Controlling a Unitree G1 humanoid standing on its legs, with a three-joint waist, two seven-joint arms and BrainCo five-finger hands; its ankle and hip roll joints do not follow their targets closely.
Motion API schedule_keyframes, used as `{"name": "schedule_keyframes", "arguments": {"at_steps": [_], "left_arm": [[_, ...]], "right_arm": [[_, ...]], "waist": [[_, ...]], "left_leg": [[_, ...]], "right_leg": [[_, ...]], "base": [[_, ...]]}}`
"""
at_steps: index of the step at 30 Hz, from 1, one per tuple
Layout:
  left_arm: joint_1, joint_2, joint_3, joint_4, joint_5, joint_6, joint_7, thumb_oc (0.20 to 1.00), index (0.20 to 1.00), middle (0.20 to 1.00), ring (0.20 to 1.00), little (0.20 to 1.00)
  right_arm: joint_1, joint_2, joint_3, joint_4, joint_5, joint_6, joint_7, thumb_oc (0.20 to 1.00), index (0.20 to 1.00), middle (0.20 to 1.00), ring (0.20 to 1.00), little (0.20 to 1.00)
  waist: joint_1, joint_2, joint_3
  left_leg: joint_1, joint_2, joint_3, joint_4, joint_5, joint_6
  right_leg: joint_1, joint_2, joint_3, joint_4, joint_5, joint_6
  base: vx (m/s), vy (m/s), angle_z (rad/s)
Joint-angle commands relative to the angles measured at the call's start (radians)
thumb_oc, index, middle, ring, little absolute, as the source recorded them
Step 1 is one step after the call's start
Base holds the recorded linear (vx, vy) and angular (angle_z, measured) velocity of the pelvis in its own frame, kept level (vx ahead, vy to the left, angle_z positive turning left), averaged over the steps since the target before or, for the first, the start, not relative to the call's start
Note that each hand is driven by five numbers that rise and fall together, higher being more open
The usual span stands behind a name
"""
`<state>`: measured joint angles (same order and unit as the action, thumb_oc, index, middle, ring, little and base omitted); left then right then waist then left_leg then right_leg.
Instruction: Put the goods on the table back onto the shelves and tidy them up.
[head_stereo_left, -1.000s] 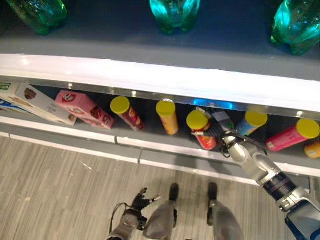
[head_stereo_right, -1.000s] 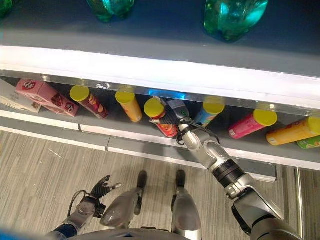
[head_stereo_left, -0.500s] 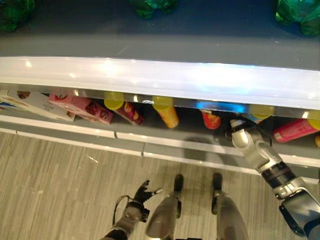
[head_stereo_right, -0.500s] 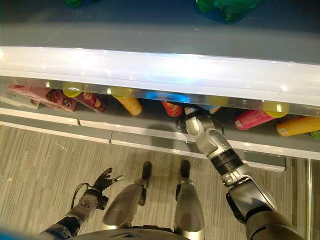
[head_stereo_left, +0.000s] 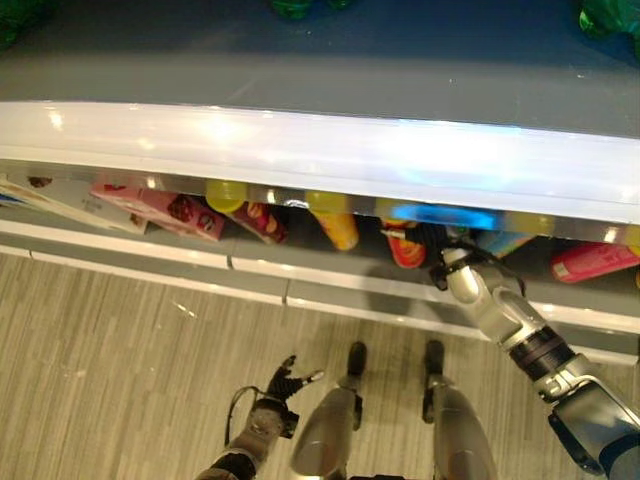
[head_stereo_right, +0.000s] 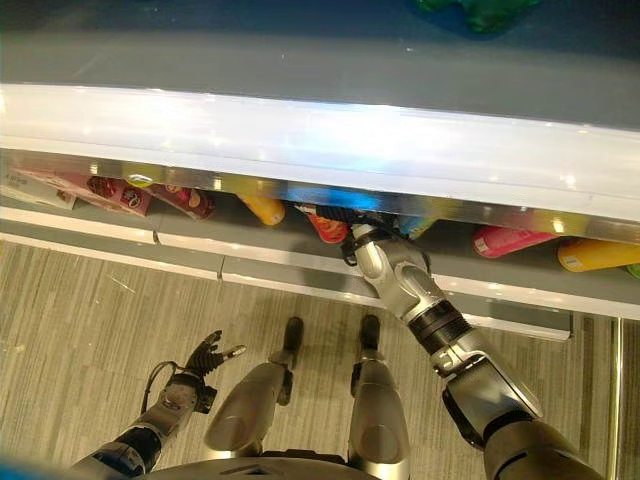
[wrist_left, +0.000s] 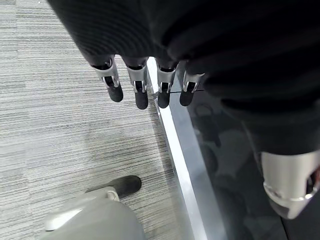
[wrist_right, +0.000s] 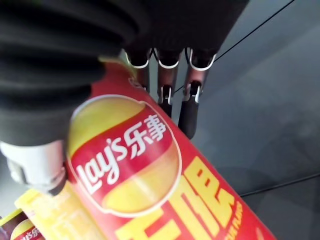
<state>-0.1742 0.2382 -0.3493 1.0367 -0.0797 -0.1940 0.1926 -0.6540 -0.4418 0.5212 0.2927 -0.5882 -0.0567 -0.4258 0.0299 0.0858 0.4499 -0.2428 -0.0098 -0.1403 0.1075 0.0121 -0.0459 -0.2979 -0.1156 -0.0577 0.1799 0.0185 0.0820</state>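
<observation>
A red chip can (head_stereo_left: 405, 252) stands on the lower shelf (head_stereo_left: 330, 297), half hidden under the lit shelf edge (head_stereo_left: 320, 150). My right hand (head_stereo_left: 455, 275) reaches into the shelf just to the can's right. In the right wrist view the red can (wrist_right: 150, 165) lies across the palm, with straight fingers (wrist_right: 187, 107) on one side and the thumb (wrist_right: 35, 170) on the other; the hand is half closed. My left hand (head_stereo_left: 280, 383) hangs low over the floor, its fingers (wrist_left: 141, 95) relaxed and holding nothing.
More goods stand along the same shelf: a yellow can (head_stereo_left: 338, 230), a dark red can (head_stereo_left: 262, 220), pink boxes (head_stereo_left: 165, 208), a blue can (head_stereo_left: 500, 243) and a pink can (head_stereo_left: 590, 260). Green bottles (head_stereo_left: 605, 15) stand on the shelf above.
The camera has shifted, so the lit edge hides more of the cans. My right hand has moved left, up against the red can. The left hand has stayed put.
</observation>
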Motion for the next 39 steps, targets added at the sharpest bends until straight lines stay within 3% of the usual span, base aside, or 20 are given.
{"name": "schedule_keyframes", "arguments": {"at_steps": [1,39], "left_arm": [[-0.009,0.017,-0.008,0.019,-0.047,-0.013,0.028,1.0,1.0,1.0,1.0,1.0],[-0.056,0.014,-0.012,0.027,-0.075,-0.017,0.053,1.0,1.0,1.0,1.0,1.0]], "right_arm": [[-0.072,0.032,-0.009,-0.055,0.013,-0.045,-0.027,0.2,0.2,0.2,0.2,0.2],[-0.131,0.041,-0.021,0.025,0.014,-0.01,-0.11,0.2,0.2,0.2,0.2,0.2]], "waist": [[0.007,-0.043,-0.03],[-0.001,-0.025,-0.003]], "left_leg": [[-0.032,0.058,0.041,0.195,-0.199,-0.024],[-0.071,0.052,0.049,0.207,-0.195,-0.023]], "right_leg": [[0.015,-0.115,0.034,0.042,-0.062,0.072],[-0.023,-0.122,0.041,0.045,-0.051,0.072]], "base": [[0.0,0.0,0.0],[0.0,0.0,0.0]]}}
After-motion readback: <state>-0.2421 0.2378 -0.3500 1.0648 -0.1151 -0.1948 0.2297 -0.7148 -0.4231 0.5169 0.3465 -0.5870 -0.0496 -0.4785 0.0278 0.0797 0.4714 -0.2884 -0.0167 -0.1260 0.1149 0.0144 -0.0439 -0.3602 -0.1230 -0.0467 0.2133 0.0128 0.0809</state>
